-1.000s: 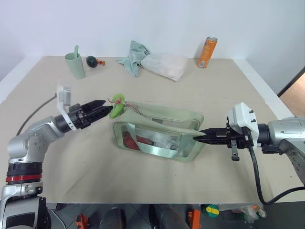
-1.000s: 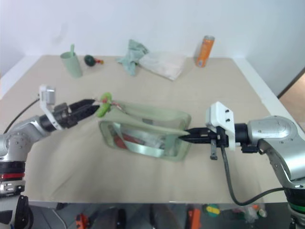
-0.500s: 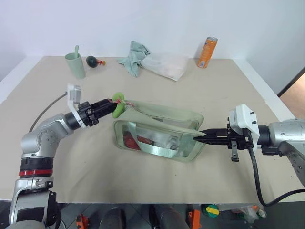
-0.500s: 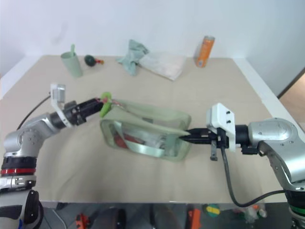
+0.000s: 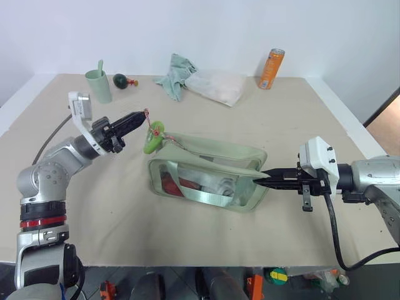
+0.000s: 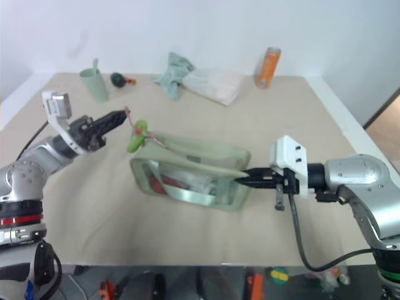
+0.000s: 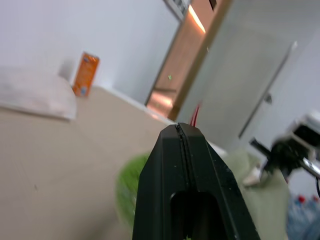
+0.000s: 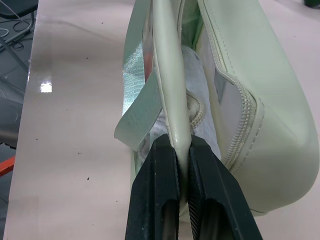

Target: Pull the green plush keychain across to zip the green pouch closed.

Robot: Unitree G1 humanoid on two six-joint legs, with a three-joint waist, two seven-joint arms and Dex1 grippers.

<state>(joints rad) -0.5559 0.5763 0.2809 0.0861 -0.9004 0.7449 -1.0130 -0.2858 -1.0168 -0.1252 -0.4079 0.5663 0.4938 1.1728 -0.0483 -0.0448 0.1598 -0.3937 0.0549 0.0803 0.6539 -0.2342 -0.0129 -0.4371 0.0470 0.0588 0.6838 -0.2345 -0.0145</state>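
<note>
Left gripper [image 5: 143, 115] pressed together, pinching red thread of small lime-green fuzzy plush keychain [image 5: 152, 137]. Right gripper [image 5: 257, 178] clamps edge of pale sage-green fabric pouch [image 5: 209, 166].

The pouch [image 5: 209, 177] lies mid-table [image 5: 300, 125], the plush keychain [image 5: 152, 137] hanging just off its left end. Along the far edge stand a cup [image 5: 99, 85] and round toy [image 5: 120, 79] toward the left corner, a cloth [image 5: 177, 75] and bag [image 5: 217, 86] at the middle, and a can [image 5: 272, 68] toward the right corner.
</note>
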